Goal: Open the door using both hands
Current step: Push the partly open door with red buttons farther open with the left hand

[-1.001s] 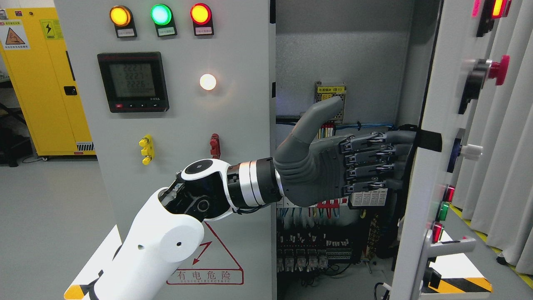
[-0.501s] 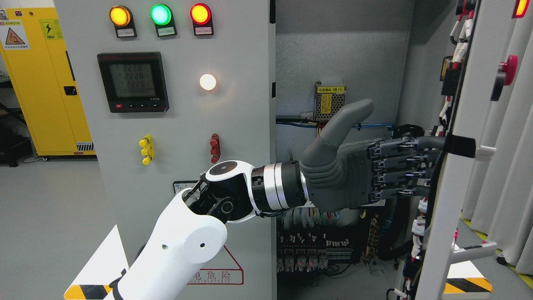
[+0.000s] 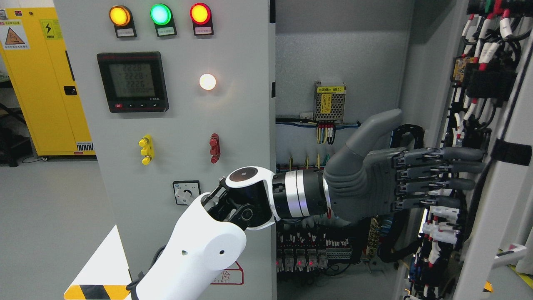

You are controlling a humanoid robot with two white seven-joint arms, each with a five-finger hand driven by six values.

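The grey electrical cabinet's right door (image 3: 495,216) stands swung wide open, its wired inner face (image 3: 479,79) turned toward me. My left arm comes in from the lower left and reaches across the opening. Its grey hand (image 3: 433,179) is flat and open, thumb up, with straight fingers (image 3: 462,168) pointing at the door's inner side, at or just short of it; I cannot tell whether they touch. It holds nothing. The left door (image 3: 233,116), with lamps, meter and switches, is closed. My right arm is out of view.
Inside the cabinet (image 3: 341,54) are a small power supply (image 3: 330,101), cable runs and rows of terminals (image 3: 308,250) below my wrist. A black latch (image 3: 512,152) and a handle (image 3: 510,252) sit on the open door's edge. A yellow storage cabinet (image 3: 46,83) stands far left.
The right door has swung further open to the right, now showing its wired inner face. My left hand followed it rightward and slightly down, fingers still straight.
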